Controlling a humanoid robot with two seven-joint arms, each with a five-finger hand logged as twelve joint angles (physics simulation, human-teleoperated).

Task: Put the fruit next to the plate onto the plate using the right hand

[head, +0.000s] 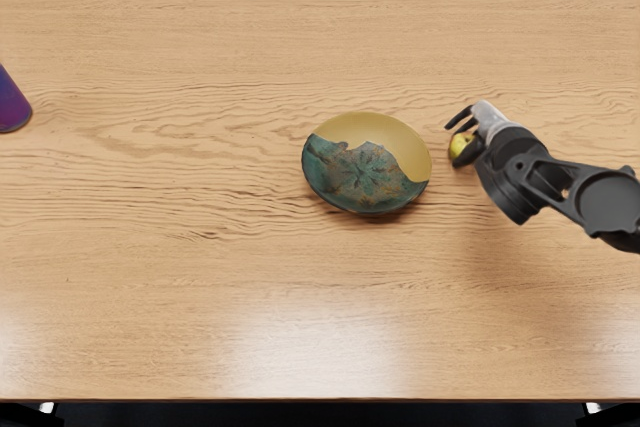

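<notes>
**Supervisor:** How far along are you?

**Operator:** I have the right hand [478, 137] on the fruit [459, 145]. Its fingers [460, 119] curl round the small yellow piece from both sides, so I judge the grasp clamped. The fruit sits inside that curl, low over the table [200, 277]. I cannot tell whether it has left the wood.

**Supervisor:** And the plate?

**Operator:** The plate [367, 162] lies just past the fingertips, on the side away from my wrist. It is near the fruit but not touching it, and it holds nothing. So the reach and the grip look done, while the lift, the short carry across the rim and the release are all left.

**Supervisor:** Anything else nearby?

**Operator:** Only a purple object [10, 99], well apart from the hand beyond the plate. The left hand is out of my view.
</notes>
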